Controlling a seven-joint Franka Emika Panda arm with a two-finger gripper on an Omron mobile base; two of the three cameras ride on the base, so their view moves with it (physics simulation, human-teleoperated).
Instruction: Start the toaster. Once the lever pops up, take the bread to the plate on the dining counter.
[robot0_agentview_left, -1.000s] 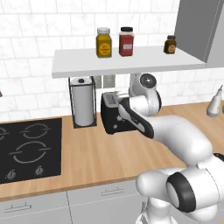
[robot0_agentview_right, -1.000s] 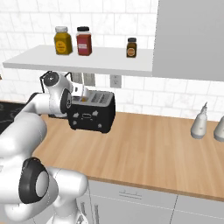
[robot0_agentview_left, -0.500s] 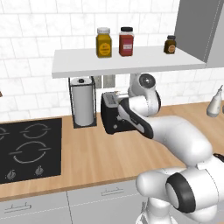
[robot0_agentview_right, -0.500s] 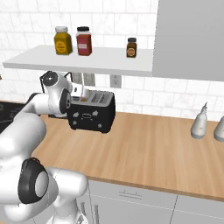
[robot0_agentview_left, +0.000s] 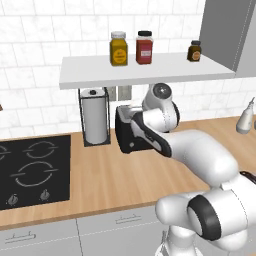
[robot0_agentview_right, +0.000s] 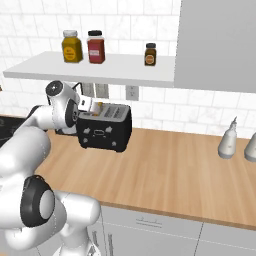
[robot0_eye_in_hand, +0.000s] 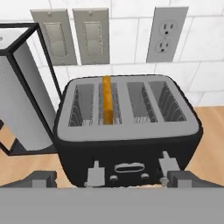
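- Gripper (robot0_eye_in_hand: 111, 180) sits level with the toaster's top, at its front edge; in the hand view two dark fingertips (robot0_eye_in_hand: 39, 177) show spread wide apart, at roughly 7 and 5 o'clock of the frame. Open, holding nothing.
- Toaster (robot0_eye_in_hand: 127, 131) lies straight ahead of the gripper, at 12 o'clock in the hand view. Black body, grey top. Two levers and a small panel on the face just above the fingertips.
- Bread (robot0_eye_in_hand: 106, 99) stands on edge in the second slot from the left, orange crust showing at the top. It is at 12 o'clock from the gripper, apart from the fingers.
- From the right base view the toaster (robot0_agentview_right: 104, 129) stands on the wood worktop (robot0_agentview_right: 170, 170), near the wall; the arm's wrist is pressed in at its 9 o'clock side.
- Open worktop runs wide toward 3 o'clock of the toaster.
- Shelf (robot0_agentview_left: 145, 70) hangs over toaster and wrist; headroom is tight.
- Paper towel roll (robot0_agentview_left: 94, 122) in a black wire frame stands just beside the toaster, at its 9 o'clock.
- Black hob (robot0_agentview_left: 31, 170) lies farther out the same way.
- Three jars (robot0_agentview_right: 95, 47) stand on the shelf; a pale bottle (robot0_agentview_right: 227, 142) stands well apart at 3 o'clock.
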